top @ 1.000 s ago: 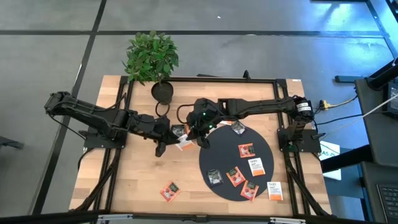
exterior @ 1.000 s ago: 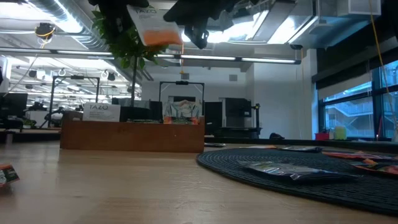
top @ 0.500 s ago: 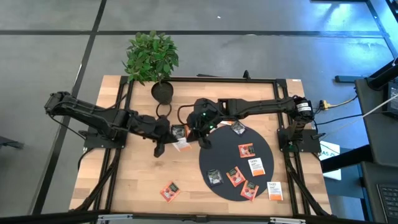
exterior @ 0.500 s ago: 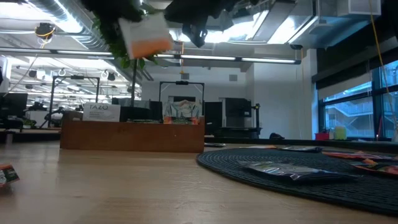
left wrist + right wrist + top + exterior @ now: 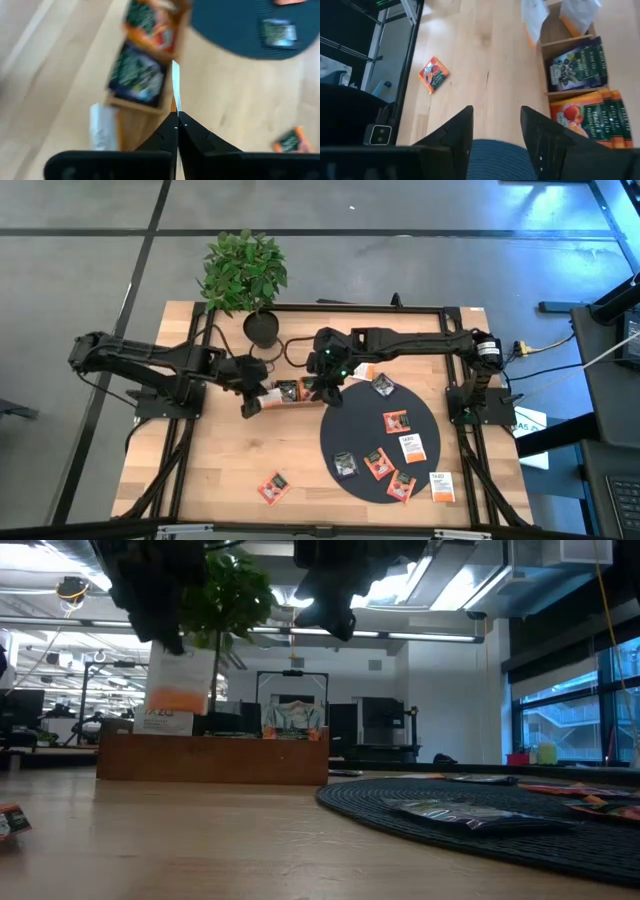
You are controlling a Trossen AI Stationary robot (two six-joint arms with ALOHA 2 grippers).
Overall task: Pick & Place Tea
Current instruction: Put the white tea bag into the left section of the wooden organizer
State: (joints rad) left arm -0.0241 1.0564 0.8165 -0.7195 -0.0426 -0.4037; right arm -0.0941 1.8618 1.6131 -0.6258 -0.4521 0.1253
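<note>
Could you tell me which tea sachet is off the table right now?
The white-and-orange sachet, pinched edge-on in the shut left gripper above the tray; the others lie flat.

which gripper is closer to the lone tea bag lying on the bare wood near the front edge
Left. The left gripper hangs up-left of the lone tea bag; the right gripper sits farther off, over the tray's right end.

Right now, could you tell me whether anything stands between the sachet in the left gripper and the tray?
Nothing visible does. The left gripper holds the white-and-orange sachet above the tray's end compartment, and the right gripper, open, is off to the side over the mat's edge.
</note>
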